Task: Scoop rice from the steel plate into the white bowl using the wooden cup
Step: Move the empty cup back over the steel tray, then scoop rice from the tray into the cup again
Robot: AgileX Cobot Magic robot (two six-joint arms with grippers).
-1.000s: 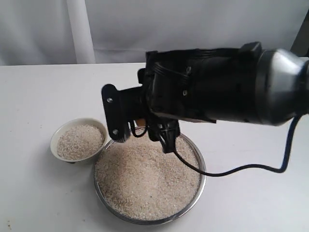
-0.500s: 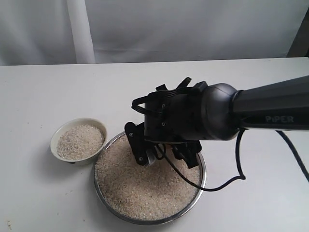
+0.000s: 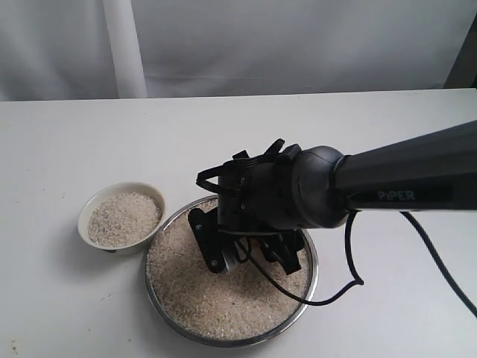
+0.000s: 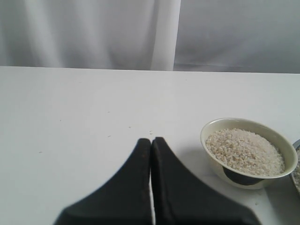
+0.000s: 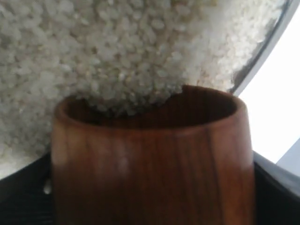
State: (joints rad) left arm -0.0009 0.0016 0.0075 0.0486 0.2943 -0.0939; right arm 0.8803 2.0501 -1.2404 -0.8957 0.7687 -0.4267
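while the right claw (image 3: pixel 250 256) pinches the reddish-brown wooden cup (image 5: pixel 150 168), its dark mouth meets beige rice (image 5: pixel 117 56).

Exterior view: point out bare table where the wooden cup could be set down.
Bare table lies behind the white bowl and steel plate, and left of the bowl. Crowded: bowl and plate sit close together, and the right hand holds the wooden cup in the plate.

Right hand (image 3: pixel 252 257) tilted down, gripping; left hand (image 4: pixel 151 143) closed.
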